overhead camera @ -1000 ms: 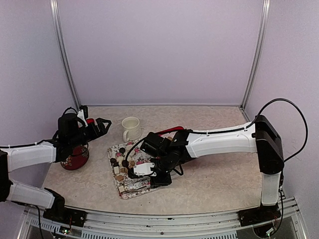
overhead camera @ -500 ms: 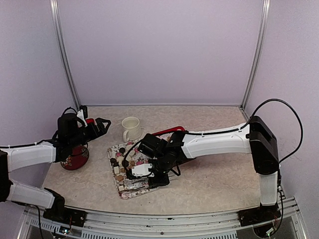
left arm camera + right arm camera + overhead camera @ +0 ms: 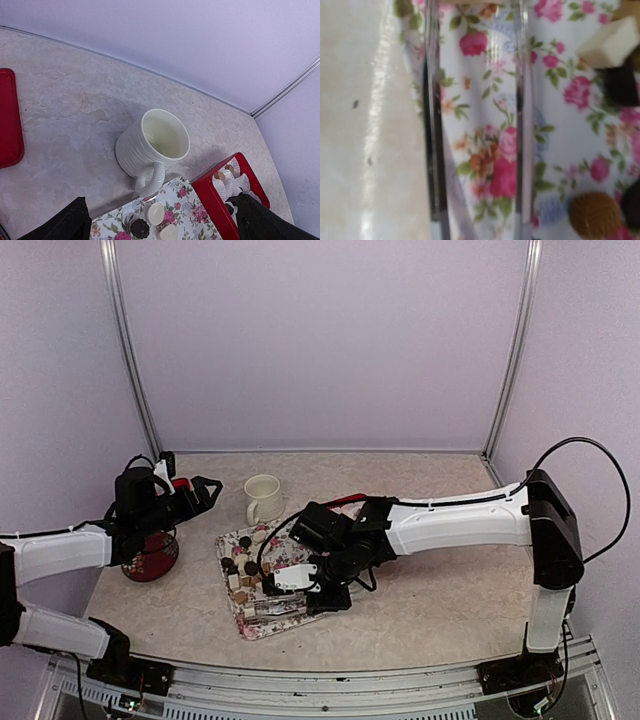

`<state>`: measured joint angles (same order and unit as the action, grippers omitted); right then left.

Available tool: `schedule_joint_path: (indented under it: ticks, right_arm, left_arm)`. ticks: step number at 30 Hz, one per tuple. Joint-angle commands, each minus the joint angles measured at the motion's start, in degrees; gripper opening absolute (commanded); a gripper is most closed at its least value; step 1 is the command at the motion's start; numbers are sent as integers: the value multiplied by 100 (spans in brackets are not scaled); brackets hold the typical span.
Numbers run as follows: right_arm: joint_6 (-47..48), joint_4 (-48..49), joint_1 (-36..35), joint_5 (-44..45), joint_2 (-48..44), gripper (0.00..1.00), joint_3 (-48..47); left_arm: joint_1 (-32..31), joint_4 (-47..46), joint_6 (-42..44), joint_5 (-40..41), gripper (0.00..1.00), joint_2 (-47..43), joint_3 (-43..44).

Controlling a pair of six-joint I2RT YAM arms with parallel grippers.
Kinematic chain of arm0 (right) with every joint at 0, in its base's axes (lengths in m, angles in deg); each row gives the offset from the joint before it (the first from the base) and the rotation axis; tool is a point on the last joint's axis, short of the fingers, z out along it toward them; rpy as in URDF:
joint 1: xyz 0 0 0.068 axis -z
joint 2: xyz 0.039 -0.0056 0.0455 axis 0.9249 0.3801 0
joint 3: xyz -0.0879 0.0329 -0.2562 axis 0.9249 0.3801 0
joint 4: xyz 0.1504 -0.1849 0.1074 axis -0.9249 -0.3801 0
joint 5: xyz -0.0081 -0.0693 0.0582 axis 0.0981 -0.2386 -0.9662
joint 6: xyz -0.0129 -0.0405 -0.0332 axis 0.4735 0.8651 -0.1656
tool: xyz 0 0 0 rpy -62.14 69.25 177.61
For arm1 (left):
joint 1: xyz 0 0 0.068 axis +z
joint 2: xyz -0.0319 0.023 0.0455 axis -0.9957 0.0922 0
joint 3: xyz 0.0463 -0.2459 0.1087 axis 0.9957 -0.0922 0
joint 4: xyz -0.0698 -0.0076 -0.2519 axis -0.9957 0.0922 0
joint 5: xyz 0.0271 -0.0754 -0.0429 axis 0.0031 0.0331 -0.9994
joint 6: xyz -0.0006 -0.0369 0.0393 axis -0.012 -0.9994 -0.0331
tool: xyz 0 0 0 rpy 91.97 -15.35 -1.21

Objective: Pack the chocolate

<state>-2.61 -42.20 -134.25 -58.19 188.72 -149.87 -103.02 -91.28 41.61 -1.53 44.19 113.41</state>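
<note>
**Item:** chocolate (image 3: 243, 565), bite-size pieces in dark brown, tan and cream, round and square.

**Location:** loose on the floral tray (image 3: 262, 630), mostly at its left and far end. The tray lies on the desk (image 3: 430, 605) between the two arms.

**Handling (judged):** Each piece is light and rigid but brittle, with a smooth surface likely to slip or scuff. Take one piece at a time across opposite flat sides or the widest girth, with a gentle squeeze. The pieces lie close together, so neighbours could get nudged.

**Left pincer** (image 3: 212, 490): spread wide and empty, held above the desk near the cream mug (image 3: 155, 142).

**Right pincer** (image 3: 300, 590): low over the near part of the tray. I cannot tell whether it is spread or pressed together.

**View notes:**
- Right wrist view, blurred: two slim shiny bars stand apart over bare tray with a cream piece between their tips. A tan ball (image 3: 594, 215) and a cream square (image 3: 610, 42) lie off to one side. It is unclear whether the bars are fingers or a tool.
- Left wrist view only: the red box (image 3: 210, 192) with white paper liners (image 3: 227, 182), a few apparently already filled. From above, the right arm hides most of it.
</note>
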Motion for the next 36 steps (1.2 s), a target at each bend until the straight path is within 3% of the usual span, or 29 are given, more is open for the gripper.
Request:
schedule_joint_path:
  ticks: [1, 9, 19, 27, 36]
  right_arm:
    - [-366, 325, 151, -228, -860, 29, 344]
    - [-1068, 390, 802, -188, -1851, 29, 1095]
    - [-2038, -4, 2144, -340, -2929, 29, 1812]
    - [-2435, -440, 2702, -205, -2995, 28, 1900]
    - [-2777, -760, 2765, -391, -2848, 28, 1893]
  left_arm:
    - [46, -132, -30, -113, 99, -44, -16]
    - [38, -175, -68, -168, 99, 30, 29]
    - [38, -282, -111, -210, 99, 145, 25]
    - [38, -254, -103, -187, 99, 149, 50]
    - [38, -315, -138, -218, 99, 214, 66]
